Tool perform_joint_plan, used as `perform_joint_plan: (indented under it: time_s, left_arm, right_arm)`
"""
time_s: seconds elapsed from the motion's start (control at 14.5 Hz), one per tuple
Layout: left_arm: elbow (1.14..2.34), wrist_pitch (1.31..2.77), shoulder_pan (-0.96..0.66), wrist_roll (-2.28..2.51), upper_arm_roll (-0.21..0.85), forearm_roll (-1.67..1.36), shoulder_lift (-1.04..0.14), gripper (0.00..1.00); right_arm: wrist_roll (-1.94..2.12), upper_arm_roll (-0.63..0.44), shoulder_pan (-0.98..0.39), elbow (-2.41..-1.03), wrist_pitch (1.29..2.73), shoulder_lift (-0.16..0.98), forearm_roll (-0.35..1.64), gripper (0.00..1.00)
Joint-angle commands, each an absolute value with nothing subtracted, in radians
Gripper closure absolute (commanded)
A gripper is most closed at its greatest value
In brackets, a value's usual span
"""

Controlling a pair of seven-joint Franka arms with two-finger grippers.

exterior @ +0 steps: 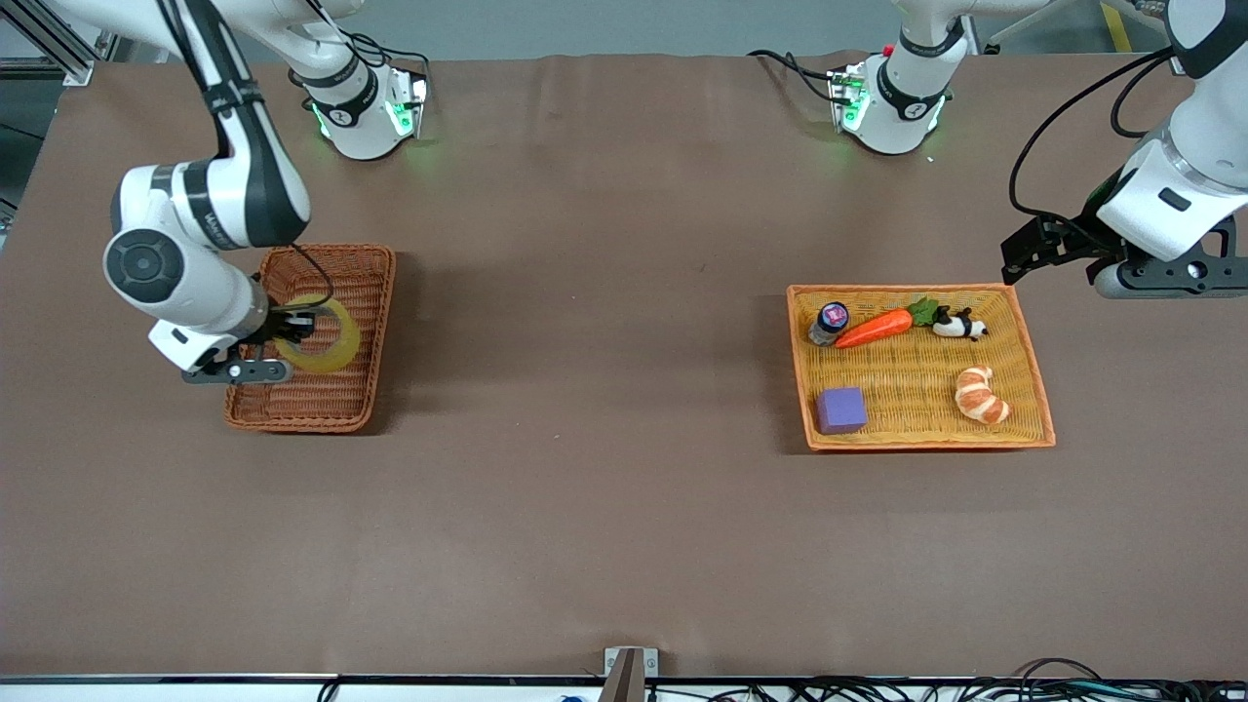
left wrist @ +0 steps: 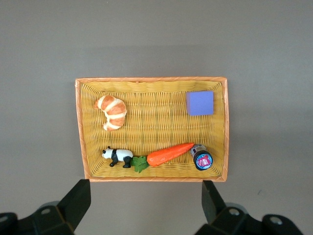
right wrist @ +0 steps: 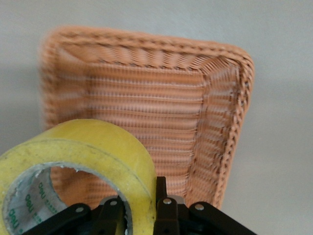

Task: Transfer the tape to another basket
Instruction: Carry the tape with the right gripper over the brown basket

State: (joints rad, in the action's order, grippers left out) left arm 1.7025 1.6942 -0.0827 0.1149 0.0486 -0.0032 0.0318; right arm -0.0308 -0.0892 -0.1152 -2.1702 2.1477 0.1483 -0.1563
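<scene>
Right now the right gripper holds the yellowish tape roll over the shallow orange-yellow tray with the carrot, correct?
Not quite. The right gripper does hold the yellowish tape roll, but over the deep reddish-brown wicker basket, as the front view shows. The shallow orange-yellow tray lies under the left gripper.

A high front camera faces the robots across the desk (exterior: 624, 526). The left wrist camera looks straight down past its fingers (left wrist: 78, 200) onto the orange tray (left wrist: 152, 81); the right wrist camera sits close above the basket (right wrist: 230, 122).
</scene>
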Motion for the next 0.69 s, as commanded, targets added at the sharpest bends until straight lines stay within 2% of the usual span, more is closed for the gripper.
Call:
perform_joint_plan:
  time_s: [0.0, 0.21, 0.48, 0.62]
  left_arm:
    - [1.698, 1.695, -0.086, 0.112, 0.049, 0.006, 0.029, 0.0]
    - [1.698, 1.695, -0.089, 0.114, 0.049, 0.006, 0.028, 0.0]
    - [1.697, 1.695, -0.086, 0.114, 0.049, 0.006, 0.028, 0.0]
    - [1.697, 1.695, -0.087, 0.114, 0.049, 0.006, 0.028, 0.0]
  right_arm:
    - [0.021, -0.132, -0.115, -2.299, 2.276, 0.117, -0.161, 1.0]
    - [0.021, -0.137, -0.11, -2.374, 2.382, 0.138, -0.161, 0.99]
    - [0.024, -0.138, -0.091, -2.375, 2.465, 0.225, -0.161, 0.98]
    - [0.034, -0.138, -0.09, -2.376, 2.464, 0.23, -0.161, 0.95]
